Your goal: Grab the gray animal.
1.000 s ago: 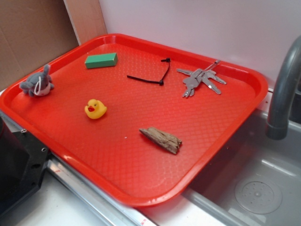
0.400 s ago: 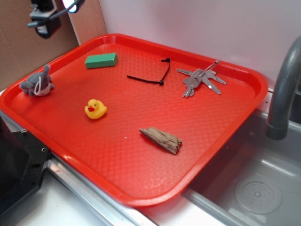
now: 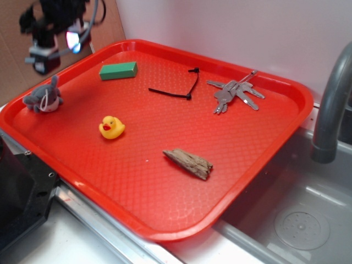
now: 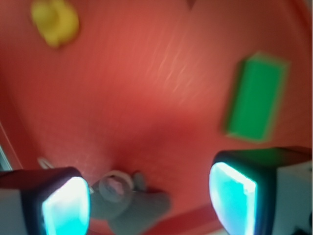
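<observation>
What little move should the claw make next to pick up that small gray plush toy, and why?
Probably straight down. The gripper hangs open above the small gray plush animal, which the wrist view shows between its two fingers, still apart from them. The yellow rubber duck sits well clear on the red plastic tray.

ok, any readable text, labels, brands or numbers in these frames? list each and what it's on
None readable.
Keys: any stamping is too small to make out.
Green block, yellow duck, gray animal, wood piece, red tray: no print visible.
Wrist view is too blurred to show any lettering.
</observation>
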